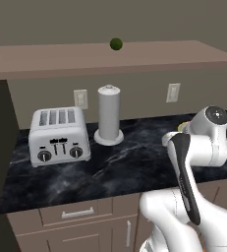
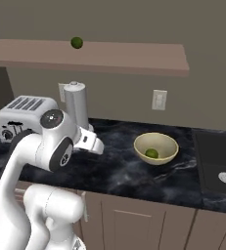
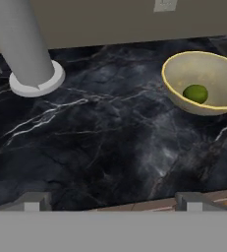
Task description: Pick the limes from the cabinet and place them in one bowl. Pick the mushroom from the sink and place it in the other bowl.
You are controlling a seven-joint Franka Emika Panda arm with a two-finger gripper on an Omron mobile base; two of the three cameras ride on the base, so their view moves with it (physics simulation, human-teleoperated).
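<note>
One dark green lime [image 1: 116, 44] [image 2: 77, 42] rests on the reddish-brown cabinet shelf [image 1: 61, 59] [image 2: 129, 56], high above the counter. The other lime [image 2: 151, 153] [image 3: 195, 93] lies inside the pale yellow bowl [image 2: 167, 144] [image 3: 209, 68] on the black marble counter. My gripper [image 3: 112, 202] is open, its fingertips [image 3: 31, 201] wide apart with nothing between them. It hovers over the bare counter, left of the bowl and well below the shelf. The black sink [image 2: 214, 151] is at the far right. The mushroom and the other bowl are out of view.
A silver toaster [image 1: 60, 135] [image 2: 24, 117] stands at the counter's left. Beside it rises a grey paper-towel cylinder on a round base [image 1: 108, 120] [image 2: 77, 105] [image 3: 24, 49]. Wall outlets sit behind. Drawers with silver handles run under the counter edge.
</note>
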